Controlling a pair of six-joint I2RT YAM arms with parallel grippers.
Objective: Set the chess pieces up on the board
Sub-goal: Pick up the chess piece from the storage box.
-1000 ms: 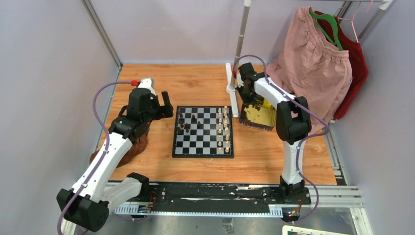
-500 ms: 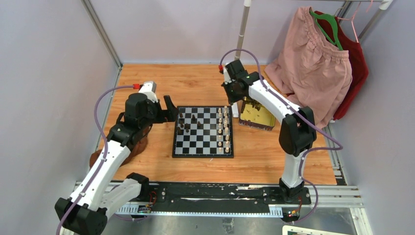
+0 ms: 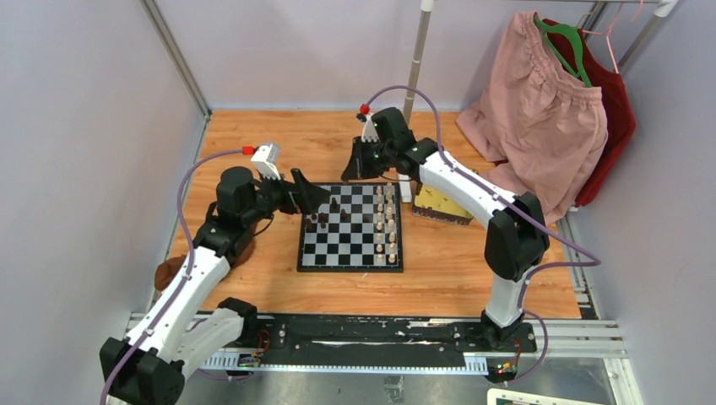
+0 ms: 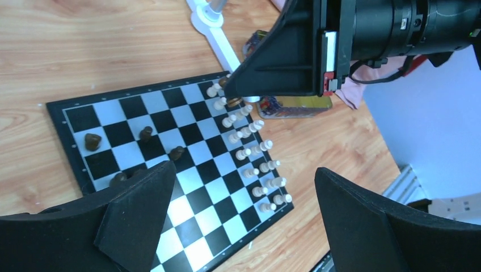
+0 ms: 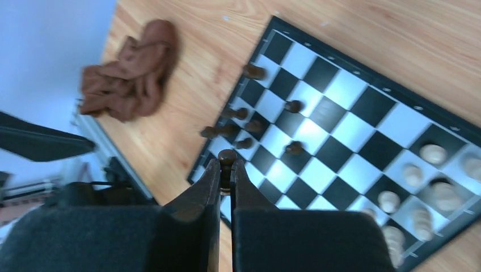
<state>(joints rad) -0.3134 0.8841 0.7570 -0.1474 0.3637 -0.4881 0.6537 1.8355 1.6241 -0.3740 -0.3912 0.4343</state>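
- The right end effector (image 5: pixel 227 168) is pinched tight on one dark piece (image 5: pixel 227 154), whose rounded head pokes out just past the fingertips. It's up in the air by the far edge of the board (image 3: pixel 334 250), with the piece not touching any square.
- The left end effector (image 4: pixel 244 173) is spread wide with nothing between its fingers, hanging over the board's far-left corner.
- The board lies flat in the middle of the bench (image 3: pixel 439 274), between the two arms.
- The cream-white pieces (image 3: pixel 385 221) stand in two pretty neat columns down the board's right side.
- Only a handful of dark pieces (image 3: pixel 324 219) are on the squares, loosely bunched in the far-left part and not lined up at all. One or two might be lying on their side, but it's hard to tell.
- A gold tray (image 3: pixel 446 205) sits just beside the board's far-right corner.
- A brown cloth (image 3: pixel 171 272) is crumpled on the bench off to the left, well apart from the board.
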